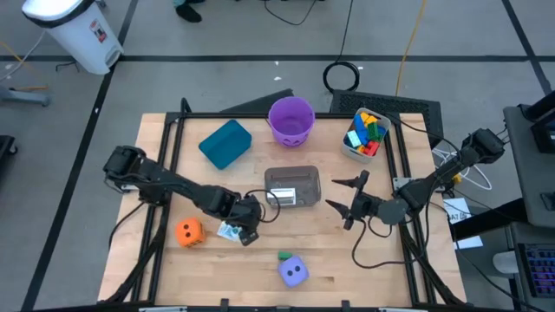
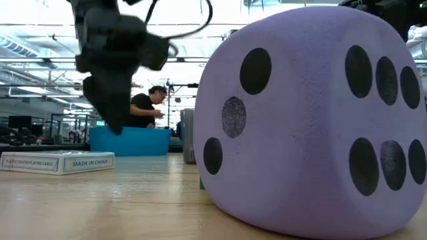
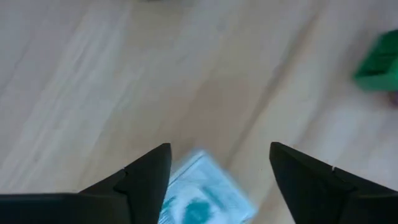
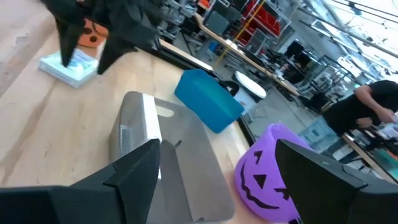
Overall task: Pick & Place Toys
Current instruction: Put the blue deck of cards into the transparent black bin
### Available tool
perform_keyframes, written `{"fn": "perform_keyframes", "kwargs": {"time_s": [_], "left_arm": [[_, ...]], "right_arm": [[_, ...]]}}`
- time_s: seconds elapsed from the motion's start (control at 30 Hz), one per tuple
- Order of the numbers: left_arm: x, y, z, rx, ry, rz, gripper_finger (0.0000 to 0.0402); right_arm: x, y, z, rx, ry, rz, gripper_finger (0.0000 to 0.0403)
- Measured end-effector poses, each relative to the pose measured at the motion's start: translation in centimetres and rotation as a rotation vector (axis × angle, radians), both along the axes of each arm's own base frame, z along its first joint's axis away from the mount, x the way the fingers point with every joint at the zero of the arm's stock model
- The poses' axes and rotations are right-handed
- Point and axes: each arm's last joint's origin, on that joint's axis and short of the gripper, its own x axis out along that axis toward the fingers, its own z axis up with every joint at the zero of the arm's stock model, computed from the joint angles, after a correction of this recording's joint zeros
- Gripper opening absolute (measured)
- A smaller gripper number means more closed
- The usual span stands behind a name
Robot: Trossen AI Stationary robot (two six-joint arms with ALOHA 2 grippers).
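Left gripper over the card pack, fingers spread

We found the left gripper with its fingers apart and holding nothing, hanging just above the card pack, which lay flat on the table partly between the fingertips. The orange die sat just to the left of it and the purple die nearer the front edge. The right gripper waited spread wide beside the clear tub.

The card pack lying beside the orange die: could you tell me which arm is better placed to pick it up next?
The left. The left gripper hangs right over the card pack, its fingers open on either side of it. The right gripper waits open beyond the clear tub, farther away.
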Motion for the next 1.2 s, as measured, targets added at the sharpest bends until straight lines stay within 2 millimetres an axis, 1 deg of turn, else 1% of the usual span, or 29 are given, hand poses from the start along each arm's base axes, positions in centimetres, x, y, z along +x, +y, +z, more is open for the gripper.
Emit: {"fn": "perform_keyframes", "kwargs": {"time_s": [0.07,0.13,0.3,0.37,0.47,0.63,0.73,0.83,1.0,1.07,1.2], "left_arm": [[-0.1,0.5,-0.6,0.019,0.048,0.011,0.0296],[-0.1,0.8,-1.1,0.051,0.080,-0.024,0.0312],[0.1,1.0,-1.1,0.046,0.069,-0.121,0.0341],[0.1,0.9,-1.1,0.059,0.065,-0.206,0.0345],[-0.5,0.4,-1.2,0.085,0.099,-0.367,0.0346],[-1.8,-1.0,-1.3,0.144,0.163,-0.617,0.0347],[-2.2,-1.8,-1.3,0.164,0.164,-0.710,0.0347],[-2.4,-2.3,-1.3,0.198,0.162,-0.737,0.0347],[-2.7,-2.3,-1.7,0.272,0.169,-0.722,0.0347],[-2.9,-2.2,-2.4,0.265,0.162,-0.697,0.0347],[-3.5,-2.0,-3.4,0.195,0.164,-0.622,0.0347]], "right_arm": [[0.0,0.0,0.0,0.003,0.002,0.012,0.0290],[0.0,0.0,0.0,0.003,0.002,0.010,0.0290],[0.1,-0.2,0.0,0.002,0.001,-0.005,0.0290],[0.1,-0.2,0.0,0.006,0.000,-0.007,0.0290],[0.1,-0.2,0.0,0.008,-0.001,-0.007,0.0290],[0.1,-0.2,0.0,0.007,0.001,-0.007,0.0290],[0.1,-0.2,-0.1,0.006,0.003,-0.007,0.0290],[0.1,-0.2,-0.1,0.006,0.004,-0.007,0.0290],[0.1,-0.2,-0.1,0.007,0.003,-0.007,0.0290],[0.1,-0.2,-0.1,0.013,0.001,-0.008,0.0290],[0.1,-0.2,-0.1,0.014,0.000,-0.008,0.0290]]}}
